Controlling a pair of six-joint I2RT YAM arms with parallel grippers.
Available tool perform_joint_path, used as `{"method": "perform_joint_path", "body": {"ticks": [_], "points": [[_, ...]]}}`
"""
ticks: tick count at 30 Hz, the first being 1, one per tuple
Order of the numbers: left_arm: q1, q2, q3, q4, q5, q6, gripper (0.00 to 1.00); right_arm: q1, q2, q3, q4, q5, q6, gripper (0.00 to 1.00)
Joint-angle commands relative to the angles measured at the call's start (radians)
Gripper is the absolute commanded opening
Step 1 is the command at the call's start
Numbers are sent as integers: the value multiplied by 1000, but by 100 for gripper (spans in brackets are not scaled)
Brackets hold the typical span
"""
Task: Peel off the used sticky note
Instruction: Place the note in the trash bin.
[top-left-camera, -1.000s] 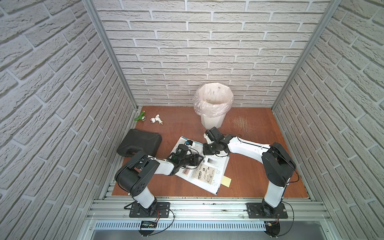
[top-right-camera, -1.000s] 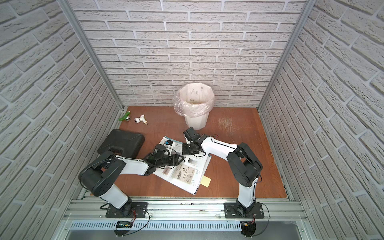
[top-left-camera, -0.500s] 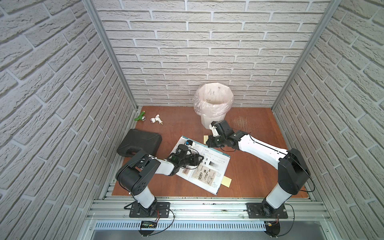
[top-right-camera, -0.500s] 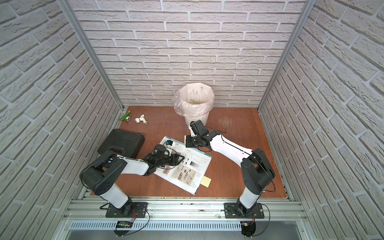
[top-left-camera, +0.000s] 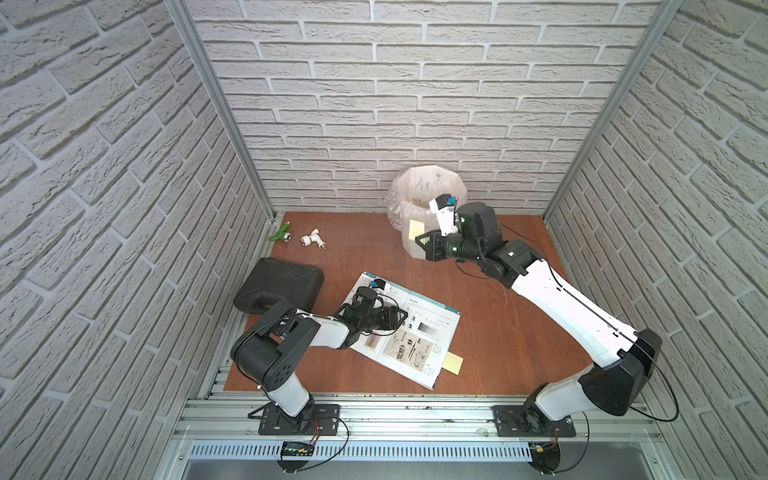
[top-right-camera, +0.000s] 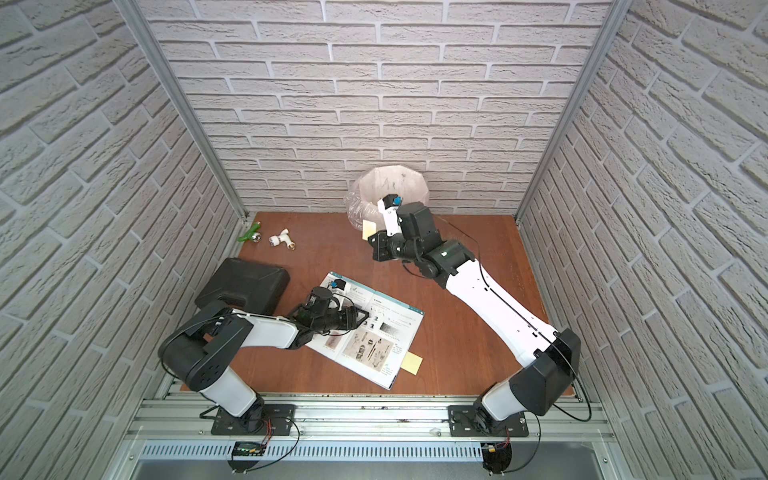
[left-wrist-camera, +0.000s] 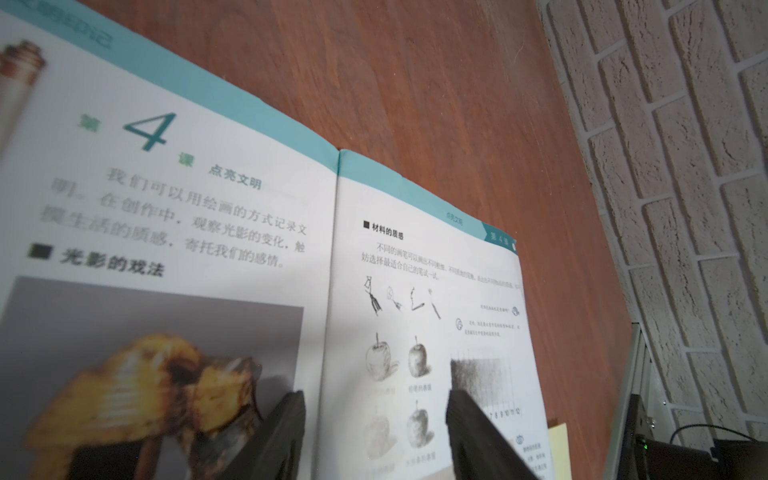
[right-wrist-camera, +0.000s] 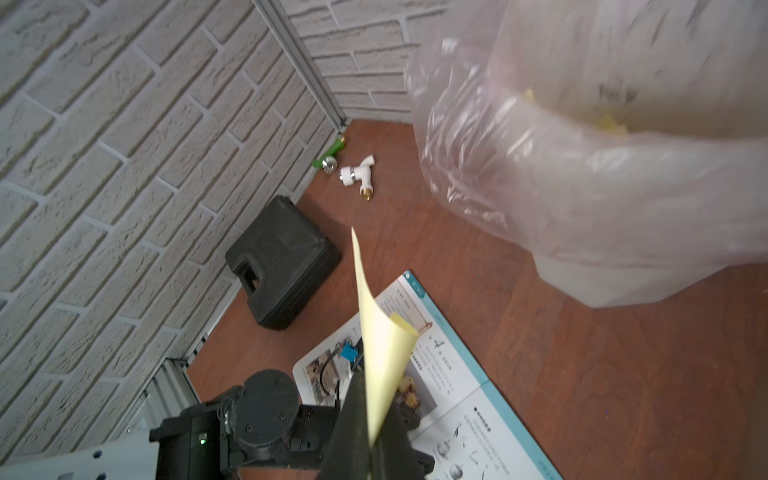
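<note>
My right gripper (top-left-camera: 419, 240) (top-right-camera: 371, 241) (right-wrist-camera: 368, 415) is shut on the used sticky note (top-left-camera: 416, 229) (top-right-camera: 368, 229) (right-wrist-camera: 380, 345), a pale yellow slip. It curls up from the jaws, held in the air beside the bin (top-left-camera: 415, 187) (right-wrist-camera: 582, 166). The open book (top-left-camera: 432, 332) (top-right-camera: 395, 328) (left-wrist-camera: 208, 232) lies flat on the wooden table. My left gripper (top-left-camera: 401, 320) (top-right-camera: 363, 318) (left-wrist-camera: 376, 399) rests on it, open, with one finger on each side of the spine and nothing between them.
The bin (top-right-camera: 374, 183) lined with a clear bag stands at the back wall. Another yellow note (top-left-camera: 453, 363) (left-wrist-camera: 559, 449) sticks out at the book's near right edge. A black case (top-left-camera: 278, 286) lies at the left. Green (top-left-camera: 282, 235) and white (top-left-camera: 312, 240) fittings lie at the back left.
My right arm has lifted away from the book and swung back toward the bin, carrying the yellow note. The left arm has stayed on the book.
</note>
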Motion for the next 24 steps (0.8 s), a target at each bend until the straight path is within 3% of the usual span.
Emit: {"method": "perform_joint_path", "body": {"ticks": [1,13,17,24], "points": [[3,45,-25,-214,-16,-22,47,-64,95,128,-45,30,-27,3],[-7,32,-38,-207,-28,-33,47,-180,618,853,-380,77,-81,8],[-6,31,-39,-210,-29,-30,47,-187,725,1037,-478,80,-88,22],[-7,51,-17,-216,-19,-24,47,-187,697,1017,-441,58,-87,58]]}}
